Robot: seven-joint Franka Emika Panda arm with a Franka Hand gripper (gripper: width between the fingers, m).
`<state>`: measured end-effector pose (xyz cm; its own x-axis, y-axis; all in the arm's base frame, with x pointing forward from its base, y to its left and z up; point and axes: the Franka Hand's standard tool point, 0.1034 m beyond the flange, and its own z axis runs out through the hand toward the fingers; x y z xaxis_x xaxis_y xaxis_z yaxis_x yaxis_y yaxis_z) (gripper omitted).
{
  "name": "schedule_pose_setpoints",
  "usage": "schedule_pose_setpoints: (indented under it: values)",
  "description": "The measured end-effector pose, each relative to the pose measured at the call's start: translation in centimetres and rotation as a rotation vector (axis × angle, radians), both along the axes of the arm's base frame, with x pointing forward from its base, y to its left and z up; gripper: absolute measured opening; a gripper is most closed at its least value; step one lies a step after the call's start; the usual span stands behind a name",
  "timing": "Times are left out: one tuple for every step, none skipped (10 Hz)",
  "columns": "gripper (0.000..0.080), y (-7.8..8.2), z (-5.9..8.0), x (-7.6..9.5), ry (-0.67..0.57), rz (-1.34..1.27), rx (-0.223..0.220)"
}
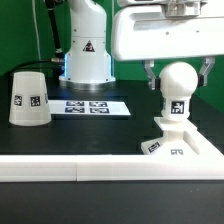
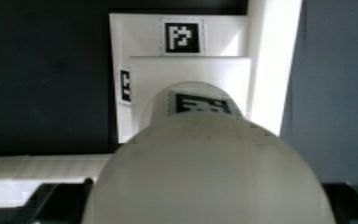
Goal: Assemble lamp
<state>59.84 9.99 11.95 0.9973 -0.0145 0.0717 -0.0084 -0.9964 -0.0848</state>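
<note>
Exterior and wrist views of the lamp set on the black counter (image 1: 115, 128). At the lower right of the exterior view the ball-shaped bulb (image 1: 178, 88) stands upright with its short neck set in the top of the flat angular base block (image 1: 182, 143), a square marker on the bulb facing the camera. The end effector (image 1: 178, 84) hangs directly above and around the bulb in a gripping state: its two fingers (image 1: 151, 74) stand wide apart, one on each side of the ball, with each finger against the bulb, so that it is grasped. The tapered shade (image 1: 29, 98) rests mouth-down on the counter at the exterior view's left, well apart from bulb and base. Between them, near the foot of the white robot column (image 1: 88, 45), lies the marker board (image 1: 94, 105). A white ledge (image 1: 60, 168) runs along the near edge of the counter, just in front of the base block. In the wrist view the bulb (image 2: 202, 160) fills most of the frame, rounded and blurred, with the base block (image 2: 179, 62) and its markers seen beyond it.
</note>
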Motion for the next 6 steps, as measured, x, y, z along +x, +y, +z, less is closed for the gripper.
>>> schedule_pose_setpoints:
  values:
    - [0.0580,-0.05,0.01,0.01,0.008,-0.104,0.008]
    - [0.0580,-0.07,0.02,-0.04,0.016,-0.196,0.014]
    - [0.0580,-0.07,0.03,-0.05,0.023,-0.274,0.021]
    - [0.0580,-0.13,0.04,-0.06,0.034,-0.378,0.033]
    - [0.0580,-0.14,0.01,-0.10,0.043,-0.466,0.041]
    - [0.0580,-0.09,-0.03,-0.15,0.052,-0.554,0.048]
